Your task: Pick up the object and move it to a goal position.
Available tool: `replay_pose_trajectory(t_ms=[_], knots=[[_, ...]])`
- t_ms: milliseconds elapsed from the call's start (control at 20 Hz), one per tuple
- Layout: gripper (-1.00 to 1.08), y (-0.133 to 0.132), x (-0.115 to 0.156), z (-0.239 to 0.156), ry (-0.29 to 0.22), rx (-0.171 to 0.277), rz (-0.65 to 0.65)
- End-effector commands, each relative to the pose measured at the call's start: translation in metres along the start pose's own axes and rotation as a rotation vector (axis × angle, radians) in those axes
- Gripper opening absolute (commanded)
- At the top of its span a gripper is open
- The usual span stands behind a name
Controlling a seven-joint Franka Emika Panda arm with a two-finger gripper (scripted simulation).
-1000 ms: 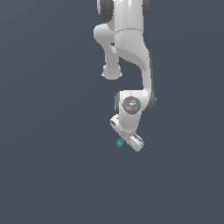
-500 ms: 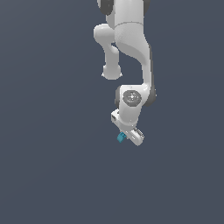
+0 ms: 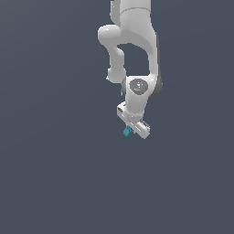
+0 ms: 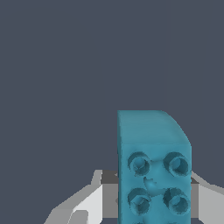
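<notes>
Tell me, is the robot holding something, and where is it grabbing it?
Yes. The hand holds the tiny teal block. The wrist view shows the fingers on its two opposite sides, at the near end; the rest sticks out.

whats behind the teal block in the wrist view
Behind the teal block, only plain dark grey background shows. The tool's grey fingers flank it; the block hides whatever lies directly behind it.

teal-blue block (image 4: 153,175): smooth matt plastic look, round raised hollow studs on one face. gripper (image 3: 133,129): smooth white plastic-like shell, light sheen. arm (image 3: 137,45): same glossy white casing. background surface (image 3: 55,160): uniform matt slate grey.
</notes>
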State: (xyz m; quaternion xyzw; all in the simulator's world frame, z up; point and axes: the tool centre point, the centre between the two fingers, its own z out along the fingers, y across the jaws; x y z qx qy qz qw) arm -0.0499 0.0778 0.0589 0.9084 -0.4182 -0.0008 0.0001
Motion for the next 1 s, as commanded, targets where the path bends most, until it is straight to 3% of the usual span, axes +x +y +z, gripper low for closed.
replay_pose_trajectory(t_ms=[0, 500, 950], knots=[[-1.0, 0.011, -0.012, -0.008, 0.0, 0.001, 0.0], [-1.0, 0.046, -0.049, -0.031, 0.0, 0.001, 0.0], [-1.0, 0.055, -0.059, -0.039, 0.001, 0.001, 0.0]])
